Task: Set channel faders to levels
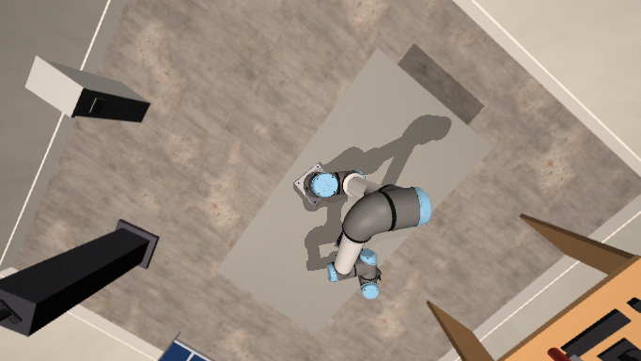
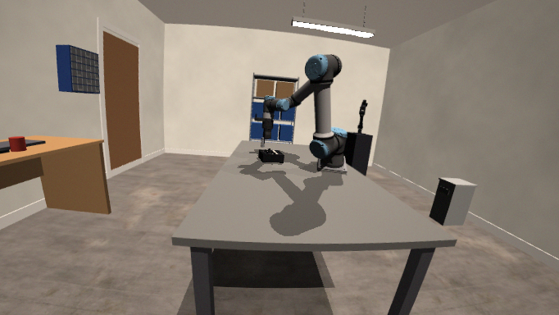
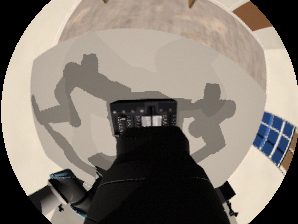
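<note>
A gray table [image 1: 263,263] [image 2: 311,221] [image 3: 145,60] carries a robot arm [image 1: 367,216] [image 2: 322,107]. The small black lighting desk [image 2: 271,157] [image 3: 142,106] sits on the tabletop below the gripper [image 2: 262,143] [image 3: 151,111], whose fingers are together, holding nothing.

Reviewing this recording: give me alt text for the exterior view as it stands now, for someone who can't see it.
A jointed robot arm on a long grey table holds its closed end effector above a small black lighting desk. Behind stands a rack of blue and brown boxes; a red mug-like object sits on a wooden desk at left.
</note>
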Robot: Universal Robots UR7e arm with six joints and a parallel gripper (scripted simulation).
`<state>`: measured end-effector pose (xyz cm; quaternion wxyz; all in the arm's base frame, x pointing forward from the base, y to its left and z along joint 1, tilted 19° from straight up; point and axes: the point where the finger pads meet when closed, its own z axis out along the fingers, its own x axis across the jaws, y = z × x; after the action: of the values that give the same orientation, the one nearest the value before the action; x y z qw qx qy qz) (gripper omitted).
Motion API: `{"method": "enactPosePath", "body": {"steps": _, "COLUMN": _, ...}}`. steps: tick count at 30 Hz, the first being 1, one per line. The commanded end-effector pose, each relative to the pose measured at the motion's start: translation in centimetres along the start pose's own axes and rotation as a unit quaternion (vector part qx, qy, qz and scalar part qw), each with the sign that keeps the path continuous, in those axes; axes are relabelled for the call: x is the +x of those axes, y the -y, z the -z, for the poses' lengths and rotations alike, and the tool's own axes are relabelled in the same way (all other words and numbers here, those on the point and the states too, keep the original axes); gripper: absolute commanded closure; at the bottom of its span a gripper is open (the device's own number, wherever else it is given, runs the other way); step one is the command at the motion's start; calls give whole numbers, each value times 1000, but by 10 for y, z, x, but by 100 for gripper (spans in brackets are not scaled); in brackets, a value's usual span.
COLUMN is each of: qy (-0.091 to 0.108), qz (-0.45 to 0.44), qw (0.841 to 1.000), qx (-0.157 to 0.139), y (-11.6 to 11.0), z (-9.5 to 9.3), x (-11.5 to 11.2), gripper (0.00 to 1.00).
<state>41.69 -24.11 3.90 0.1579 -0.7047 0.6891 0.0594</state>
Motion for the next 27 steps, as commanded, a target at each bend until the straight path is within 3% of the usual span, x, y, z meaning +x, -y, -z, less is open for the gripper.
{"method": "enactPosePath", "body": {"steps": 1, "qy": -1, "qz": 0, "qw": 1000, "qx": 0, "y": 0, "z": -3, "x": 0, "gripper": 100}}
{"method": "enactPosePath", "body": {"steps": 27, "qy": -1, "qz": 0, "qw": 1000, "qx": 0, "y": 0, "z": -12, "x": 1, "gripper": 100}}
